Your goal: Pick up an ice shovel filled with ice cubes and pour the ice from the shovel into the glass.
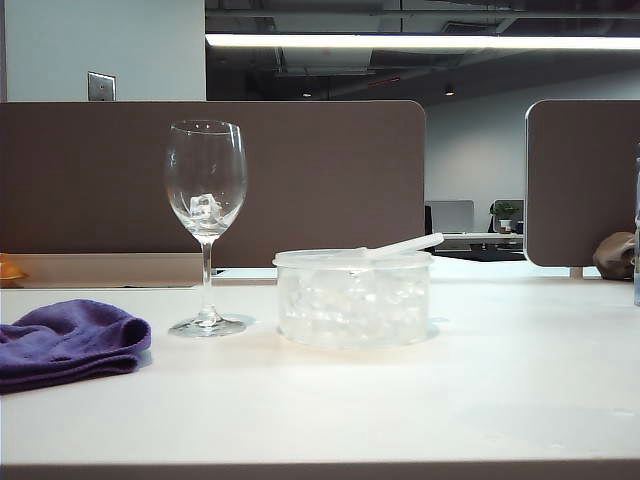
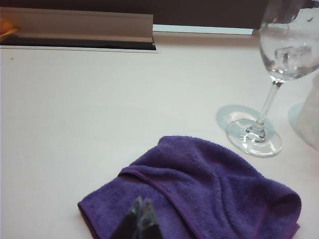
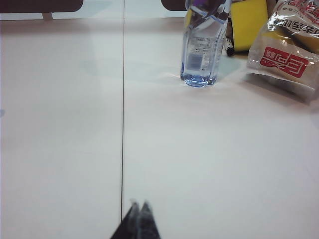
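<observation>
The glass (image 1: 206, 190) stands upright on the white table, left of centre, with one ice cube in its bowl; its foot and stem also show in the left wrist view, glass (image 2: 279, 55). To its right sits a low clear tub (image 1: 353, 298) full of ice cubes (image 1: 350, 300). The ice shovel (image 1: 405, 245) lies across the tub's rim, its handle pointing up to the right. My left gripper (image 2: 142, 204) is shut and empty, hovering over a purple cloth. Over bare table my right gripper (image 3: 138, 205) is shut with nothing in it. Neither gripper shows in the exterior view.
A purple cloth (image 1: 65, 342) lies at the table's left, beside the glass's foot. In the right wrist view a clear water bottle (image 3: 203, 45), a yellow pack (image 3: 247, 22) and a red-and-white snack bag (image 3: 286, 47) stand at the far side. Brown partitions (image 1: 320, 170) back the table.
</observation>
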